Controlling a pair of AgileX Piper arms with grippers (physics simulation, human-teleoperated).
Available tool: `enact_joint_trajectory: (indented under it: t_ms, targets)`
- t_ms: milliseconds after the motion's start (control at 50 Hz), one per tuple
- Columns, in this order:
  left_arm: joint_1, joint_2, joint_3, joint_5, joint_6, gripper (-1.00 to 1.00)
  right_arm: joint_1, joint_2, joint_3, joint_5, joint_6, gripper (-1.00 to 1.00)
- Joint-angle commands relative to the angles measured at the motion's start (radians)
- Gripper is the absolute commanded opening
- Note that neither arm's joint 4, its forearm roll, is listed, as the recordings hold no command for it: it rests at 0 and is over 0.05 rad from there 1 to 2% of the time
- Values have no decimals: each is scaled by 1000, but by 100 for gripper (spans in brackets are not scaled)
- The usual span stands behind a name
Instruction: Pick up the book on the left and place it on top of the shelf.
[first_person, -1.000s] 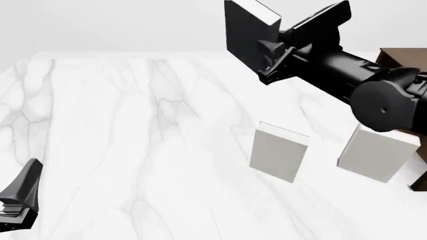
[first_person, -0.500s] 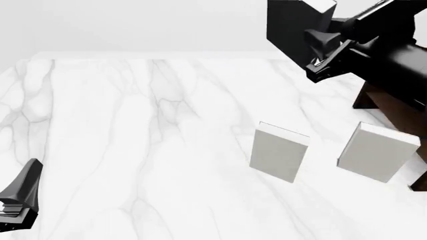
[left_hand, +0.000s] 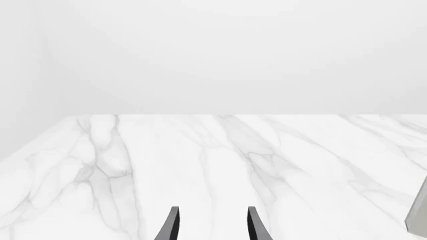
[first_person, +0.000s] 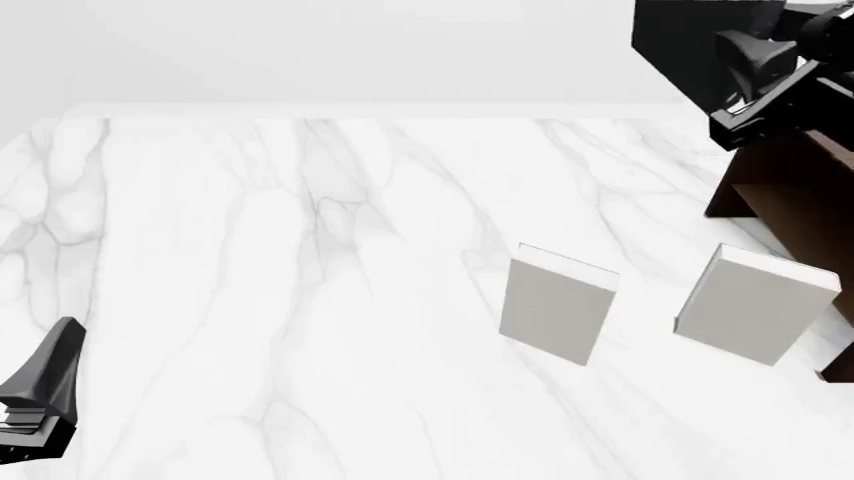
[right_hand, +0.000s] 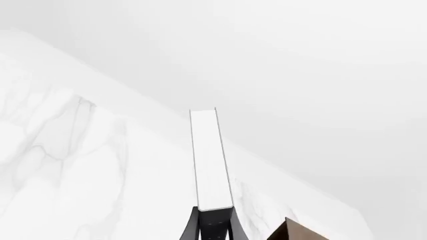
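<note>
Right gripper (first_person: 750, 82) is clamped on the book (first_person: 683, 50), way up at the top right corner of the front view. Book's dark cover faces the camera and it's held up in the air, well above the table (first_person: 267, 300). From the right wrist cam you see the white page edge (right_hand: 211, 160) running straight out from between the two fingers (right_hand: 191, 227), which pinch it from both sides, so it's a solid grip. A brown corner of the shelf (right_hand: 300, 231) peeks in beside the fingers there.

In the front view the shelf (first_person: 787, 190) sits just below the gripper and book, along the right edge, dark brown and partly cut off by the frame. Can't really tell if the book is over the top surface or just in front of it.

Two light grey books are on the marble: one (first_person: 558, 303) mid-table, the other (first_person: 754, 303) right by the shelf.

Left gripper (first_person: 38, 395) is parked low at the bottom left, far from everything. Its wrist cam shows the fingertips (left_hand: 172, 225) spread apart with nothing between them, just bare marble ahead.
</note>
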Motion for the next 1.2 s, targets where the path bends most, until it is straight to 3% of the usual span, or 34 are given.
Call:
enact_joint_trajectory:
  t_ms: [20, 40, 180, 200, 360, 460, 800, 1200]
  targets:
    - [0, 0, 0, 0, 0, 100, -70, -46, 0, 4, -50, -100]
    - [0, 0, 0, 0, 0, 100, -70, -53, 11, -6, -77, -100]
    - [0, 0, 0, 0, 0, 100, -82, -79, 17, 0, -114, -100]
    - [0, 0, 0, 0, 0, 100, -95, -94, 33, -18, -140, -100]
    - [0, 0, 0, 0, 0, 100, -127, -128, 62, -23, -188, -100]
    - [0, 0, 0, 0, 0, 100, -156, -152, 86, -50, -249, -100]
    - [0, 0, 0, 0, 0, 100, -214, -142, 92, -57, -305, -100]
    - [0, 0, 0, 0, 0, 100, -268, -71, 90, -101, -327, -100]
